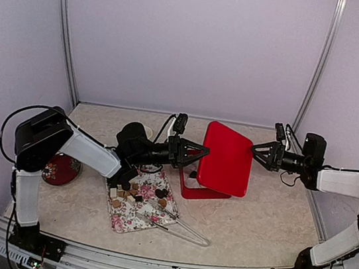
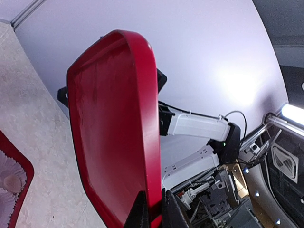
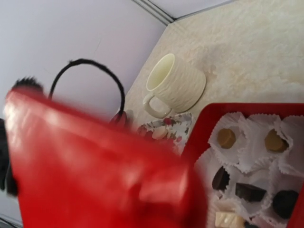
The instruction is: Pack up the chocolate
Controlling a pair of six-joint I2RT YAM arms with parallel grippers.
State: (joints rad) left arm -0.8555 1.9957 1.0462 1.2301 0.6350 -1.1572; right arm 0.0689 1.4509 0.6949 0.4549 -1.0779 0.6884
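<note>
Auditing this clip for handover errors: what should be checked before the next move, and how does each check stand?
1. Grip: left gripper clamped on the edge of the red lid: ok.
2. Release: right gripper with its jaws apart: ok.
3. Right gripper clear of the lid: cannot tell; its tips sit right at the rim.
4. Lid level over the red box: not ok; it stands on edge.
5. Packing complete: not ok; chocolates lie on the floral tray.

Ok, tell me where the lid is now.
Top view: the lid stands on edge at mid-table above the red box, its left edge pinched by the left gripper, the right gripper close by its right edge.
</note>
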